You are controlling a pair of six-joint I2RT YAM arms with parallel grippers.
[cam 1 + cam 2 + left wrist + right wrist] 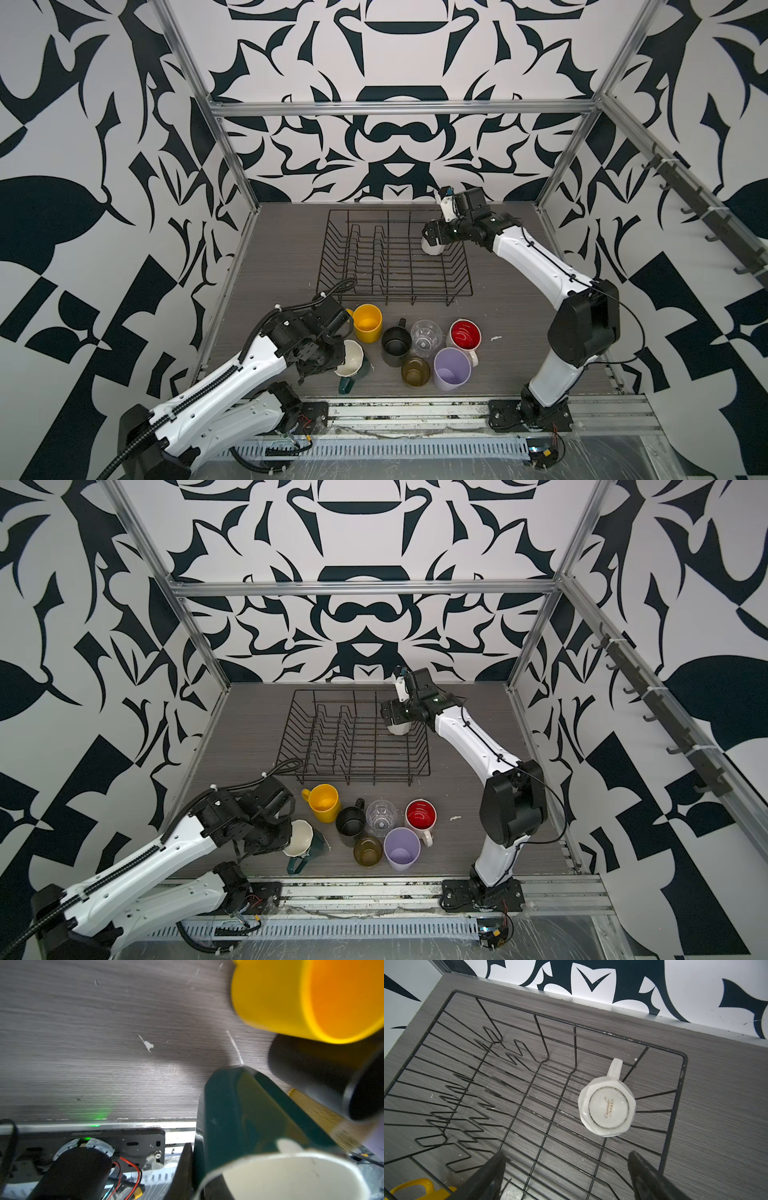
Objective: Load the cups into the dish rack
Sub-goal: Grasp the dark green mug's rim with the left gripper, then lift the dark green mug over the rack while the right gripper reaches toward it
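My left gripper is shut on the rim wall of the teal mug, which is tilted on the table; in the left wrist view one finger presses its outside wall. Beside it stand the yellow mug, black mug, clear glass, red-lined mug, lilac tumbler and amber-olive glass. The white mug sits upside down in the far right corner of the dish rack. My right gripper hovers open just above it, holding nothing.
Metal frame posts stand at the table's back corners. A rail with both arm bases runs along the front edge. The rack's upright prongs fill its left half. A white scrap lies right of the red-lined mug.
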